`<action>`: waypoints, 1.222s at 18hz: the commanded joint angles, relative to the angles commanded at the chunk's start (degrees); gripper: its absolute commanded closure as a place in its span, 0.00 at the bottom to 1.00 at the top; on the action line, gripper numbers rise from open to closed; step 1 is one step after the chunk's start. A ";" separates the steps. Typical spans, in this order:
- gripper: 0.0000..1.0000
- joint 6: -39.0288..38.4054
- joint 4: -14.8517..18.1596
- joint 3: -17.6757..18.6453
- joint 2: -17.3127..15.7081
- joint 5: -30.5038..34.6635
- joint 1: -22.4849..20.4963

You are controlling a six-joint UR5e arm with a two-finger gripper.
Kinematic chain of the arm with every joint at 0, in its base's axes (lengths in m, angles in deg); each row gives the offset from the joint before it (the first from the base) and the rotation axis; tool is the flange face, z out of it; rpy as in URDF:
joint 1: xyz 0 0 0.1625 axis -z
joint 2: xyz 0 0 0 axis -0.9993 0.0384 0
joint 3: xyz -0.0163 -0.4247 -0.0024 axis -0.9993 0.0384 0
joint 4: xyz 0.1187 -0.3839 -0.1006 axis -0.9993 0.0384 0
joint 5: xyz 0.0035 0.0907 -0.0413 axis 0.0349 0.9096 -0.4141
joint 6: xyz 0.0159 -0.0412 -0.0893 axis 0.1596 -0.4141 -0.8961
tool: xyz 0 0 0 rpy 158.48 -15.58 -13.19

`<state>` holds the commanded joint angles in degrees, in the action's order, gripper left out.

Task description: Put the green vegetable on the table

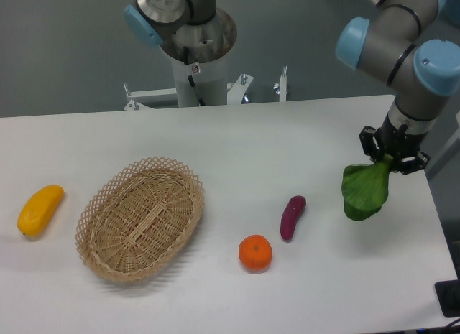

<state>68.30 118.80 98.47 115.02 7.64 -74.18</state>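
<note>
Your jaws are clamped on the green vegetable (365,192), which hangs leaf-down over the counter (287,133) near the purple eggplant (292,217).

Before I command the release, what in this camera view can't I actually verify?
- Green vegetable: stem end hidden inside the gripper; whether the leaf tip touches the table or hangs above it cannot be told from this angle.
- Gripper fingers: too small and dark to show the contact.
- Arm: upper links cut off by the top and right edges.
</note>
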 joint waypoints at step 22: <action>0.78 -3.86 0.70 0.35 -0.18 -0.09 4.30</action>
<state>64.44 119.50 98.82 114.84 7.55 -69.88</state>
